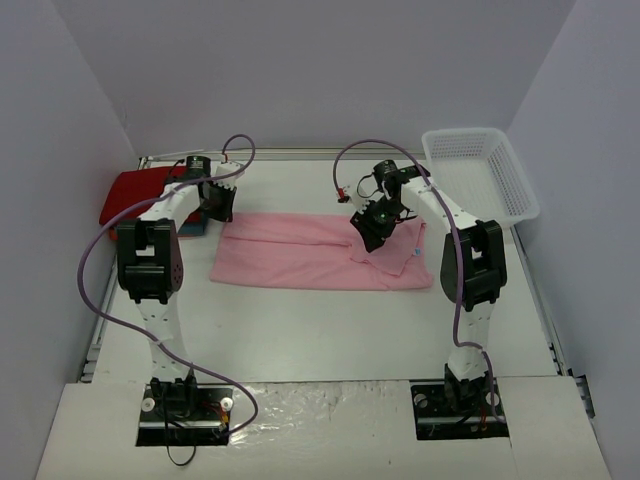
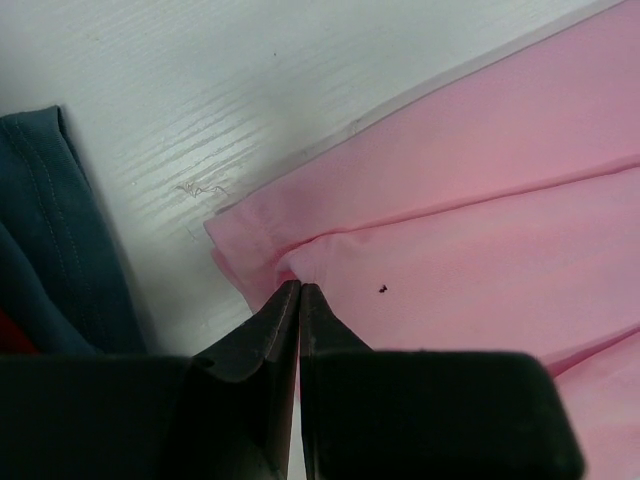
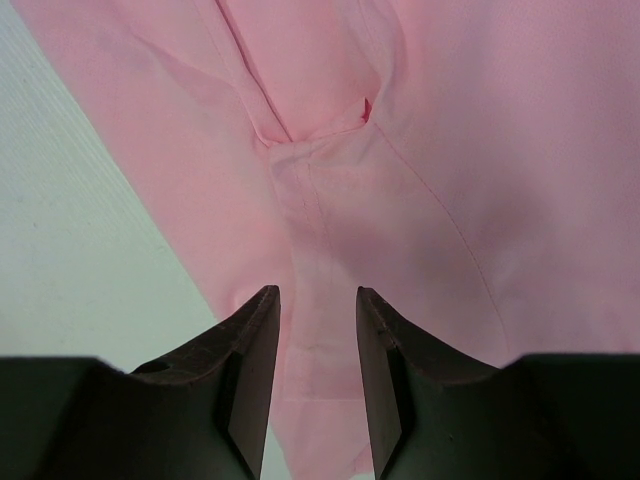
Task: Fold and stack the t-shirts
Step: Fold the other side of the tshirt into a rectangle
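We see the pink shirt (image 1: 300,255) spread on the table (image 1: 330,330), with the red shirt (image 1: 135,192) and teal shirt (image 2: 50,230) at far left. Our left gripper (image 2: 300,288) pinches the pink corner tight, and our right gripper (image 3: 315,295) hangs narrowly parted over a fold

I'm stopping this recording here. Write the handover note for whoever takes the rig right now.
Left gripper: shut on the far-left corner of the pink t-shirt.
Right gripper: open, straddling a ridge of cloth near that shirt's right end, not gripping.
Things: the pink t-shirt lies between the arms, partly folded lengthwise. The red t-shirt sits folded on the teal t-shirt at far left.
Done: red and teal folded and stacked.
Left: finish folding the pink and add it to the stack.
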{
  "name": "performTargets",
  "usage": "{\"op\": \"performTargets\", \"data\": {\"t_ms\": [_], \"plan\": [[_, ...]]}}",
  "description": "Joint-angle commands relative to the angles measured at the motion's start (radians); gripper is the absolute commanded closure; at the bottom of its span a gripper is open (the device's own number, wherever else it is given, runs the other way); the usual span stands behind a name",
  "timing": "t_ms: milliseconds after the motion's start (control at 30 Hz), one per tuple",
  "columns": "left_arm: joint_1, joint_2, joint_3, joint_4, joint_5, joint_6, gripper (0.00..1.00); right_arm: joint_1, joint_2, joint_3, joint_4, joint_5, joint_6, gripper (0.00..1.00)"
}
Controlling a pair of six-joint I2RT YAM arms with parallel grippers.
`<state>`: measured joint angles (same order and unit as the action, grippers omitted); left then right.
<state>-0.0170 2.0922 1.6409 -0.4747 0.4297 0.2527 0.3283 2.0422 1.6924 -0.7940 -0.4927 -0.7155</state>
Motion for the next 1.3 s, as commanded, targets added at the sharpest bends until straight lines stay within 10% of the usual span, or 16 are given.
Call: {"op": "performTargets", "data": {"t_ms": [0,1267], "plan": [[0.008,-0.102,-0.018,-0.013,0.030,0.023,0.98,0.002,-0.014,-0.011,-0.045,0.008,0.011,0.67],[0.089,-0.278,-0.263,-0.018,0.169,0.122,0.98,-0.002,-0.043,-0.082,-0.045,0.040,0.033,0.67]]}}
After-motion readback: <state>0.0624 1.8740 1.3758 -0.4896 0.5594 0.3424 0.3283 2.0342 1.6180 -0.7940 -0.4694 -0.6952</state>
